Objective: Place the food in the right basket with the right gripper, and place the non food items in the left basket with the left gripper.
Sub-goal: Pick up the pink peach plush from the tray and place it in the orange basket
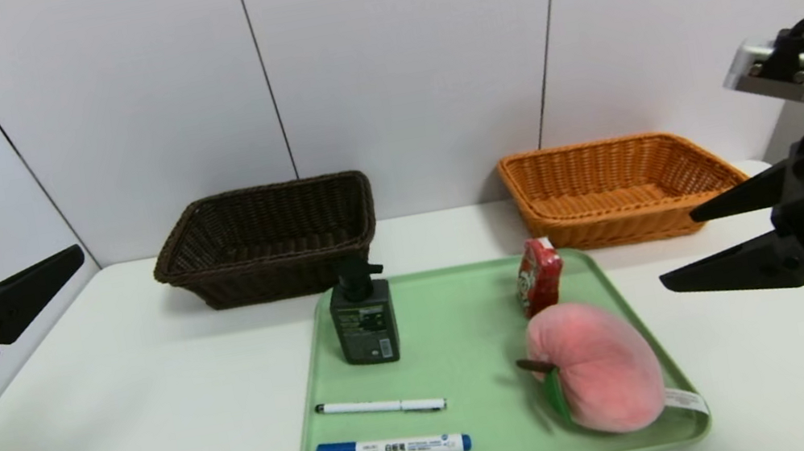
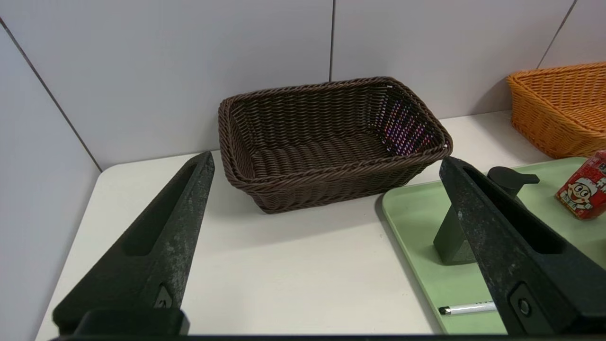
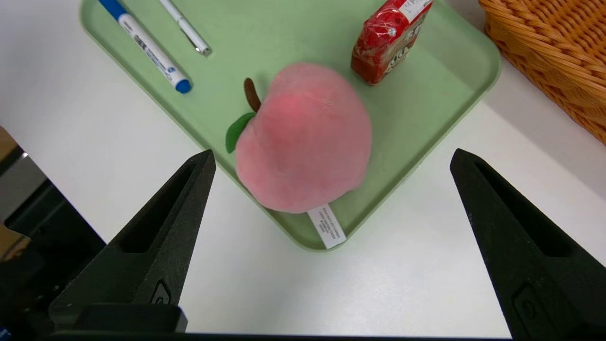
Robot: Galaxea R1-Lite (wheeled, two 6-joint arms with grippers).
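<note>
- Pale green rounded plastic tray (image 1: 466, 313) sits on the white table (image 1: 119, 436), in front of both baskets.
- Dark brown rectangular woven wicker basket (image 1: 265, 236) at the back left, nothing visible inside. Orange-tan rectangular woven wicker basket (image 1: 612, 186) at the back right, likewise bare. Both against the wall, well apart from each other.
- On the tray's left half: dark green-black square pump bottle (image 1: 363, 318) upright near the far edge; thin white pen (image 1: 381, 406) lying flat nearer; thicker white marker with blue cap (image 1: 393, 447) lying flat just beside the pen, near the front edge.
- On the tray's right half: small red printed snack packet (image 1: 539, 276) standing at the far edge; large pink plush peach with brown stem and green leaf (image 1: 597, 368) just in front of it, white tag hanging over the tray rim.
- Right gripper (image 1: 679, 248): black claw, fingers spread wide, holding nothing. Up in the air to the right of the tray, angled down toward the peach; in the right wrist view the peach sits between the fingers but well below.
- Left gripper (image 1: 32, 259): black claw, fingers spread wide, holding nothing. At the far left off the table edge, pointing level toward the brown basket.
</note>
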